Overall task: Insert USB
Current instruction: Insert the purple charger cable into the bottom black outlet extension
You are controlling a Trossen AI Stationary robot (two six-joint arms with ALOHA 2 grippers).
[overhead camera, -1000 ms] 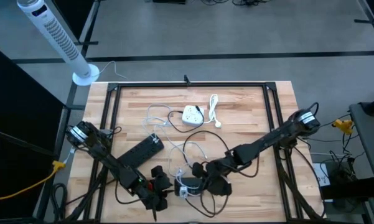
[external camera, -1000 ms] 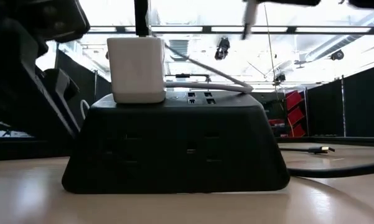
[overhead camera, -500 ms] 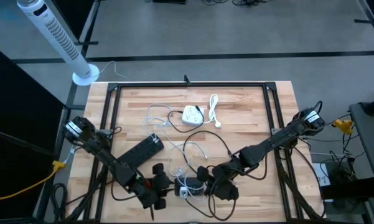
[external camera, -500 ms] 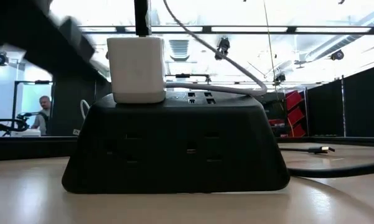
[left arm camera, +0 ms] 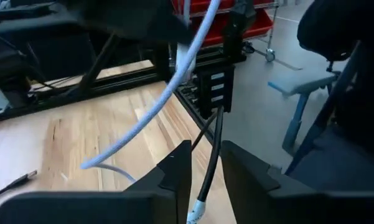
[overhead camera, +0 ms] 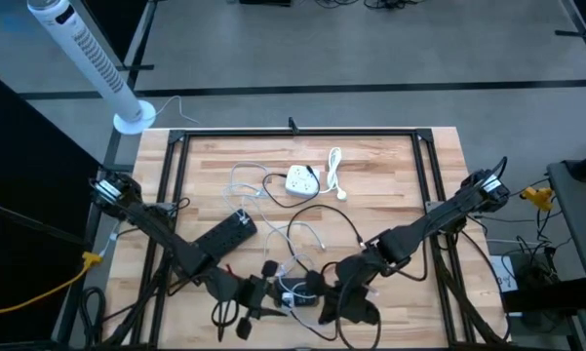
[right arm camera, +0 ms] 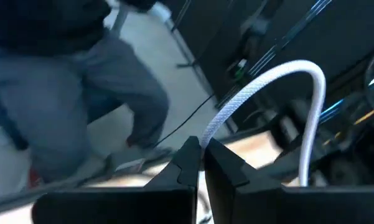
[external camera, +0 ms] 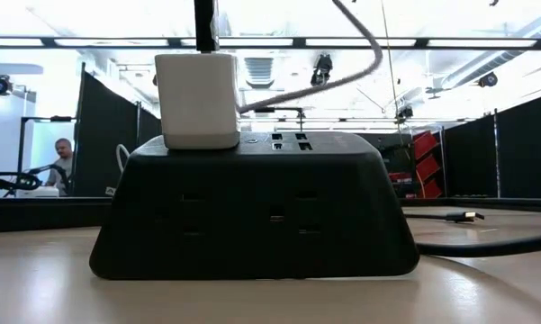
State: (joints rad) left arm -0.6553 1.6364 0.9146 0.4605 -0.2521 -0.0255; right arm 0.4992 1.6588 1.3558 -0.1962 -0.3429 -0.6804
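A: So where's the white USB cable [right arm camera: 261,87] at right now?

B: It's up off the table, arching in a loop near the front edge. It's a braided white cord, bent over hard at the top.

A: And the black power strip [overhead camera: 221,234]?

B: Lying flat on the wood, angled, left of centre. The USB ports [external camera: 288,139] sit on top of a separate, smaller black power block at front centre, all bare, just beside a white charger block [external camera: 197,99] plugged in upright.
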